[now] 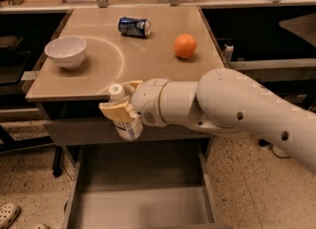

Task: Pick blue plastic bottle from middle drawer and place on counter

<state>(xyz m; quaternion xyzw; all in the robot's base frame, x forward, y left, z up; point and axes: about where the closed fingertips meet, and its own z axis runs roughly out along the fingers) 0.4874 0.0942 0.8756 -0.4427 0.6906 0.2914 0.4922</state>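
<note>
My gripper is shut on the blue plastic bottle, a small clear bottle with a white cap and pale label. I hold it upright, its cap level with the counter's front edge, above the open middle drawer. The drawer's grey floor shows nothing on it. The tan counter with its pale arc mark lies just behind the bottle. My white arm reaches in from the right.
On the counter stand a white bowl at the left, a blue-and-silver can lying at the back, and an orange at the right. Dark shelving flanks both sides. A shoe lies on the floor.
</note>
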